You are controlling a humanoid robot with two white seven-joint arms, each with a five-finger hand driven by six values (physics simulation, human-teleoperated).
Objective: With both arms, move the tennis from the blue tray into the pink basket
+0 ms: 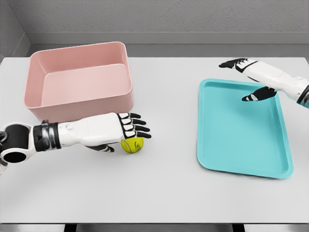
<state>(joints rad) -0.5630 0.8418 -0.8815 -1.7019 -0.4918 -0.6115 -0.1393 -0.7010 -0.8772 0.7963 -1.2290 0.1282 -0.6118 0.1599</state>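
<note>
A yellow-green tennis ball [132, 145] lies on the white table in front of the pink basket [79, 104]. My left hand [126, 133] hovers just over the ball with fingers stretched out and thumb below, not closed around it. The blue tray [241, 140] on the right holds nothing. Above the tray's far right corner my right hand [248, 79] hangs with fingers spread, holding nothing.
The pink basket stands at the back left with nothing visible inside. Grey walls rise behind the table's far edge [159, 57]. The front edge of the table runs along the bottom of the view.
</note>
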